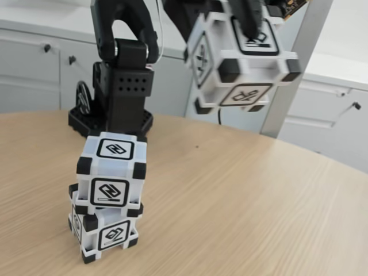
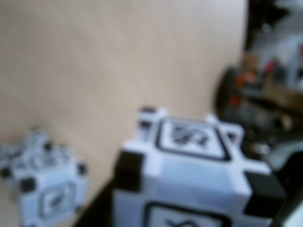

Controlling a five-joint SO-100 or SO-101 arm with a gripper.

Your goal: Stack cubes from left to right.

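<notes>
pale wood surface (image 1: 241,201) fills most of the fixed view, curved far edge, white cabinets (image 1: 34,69) with dark knobs behind it. black arm (image 1: 123,75) stands on its base at the far left of the surface, upper links reaching right across the top of the frame. a grey post (image 1: 293,75) leans up behind on the right. hand (image 1: 253,23) at top centre-right is clenched on the lifted cube (image 1: 244,63), a dark finger pressed down over its top face; the second finger is hidden. that cube hangs in the air, tilted, well apart from the surface and up and right of the stack. near left: two cubes stacked, the top cube (image 1: 112,172) sitting on the bottom cube (image 1: 103,230), top one twisted a bit off the lower one's line, both resting near the front edge of the frame. all are pale grey-white with black corner blocks and a black-framed glyph per face. wrist view is blurred: the lifted cube (image 2: 189,175) is big in the near centre-right, the stack (image 2: 45,194) small at lower left on the surface (image 2: 118,56), background clutter with orange bits (image 2: 255,90) at right.
</notes>
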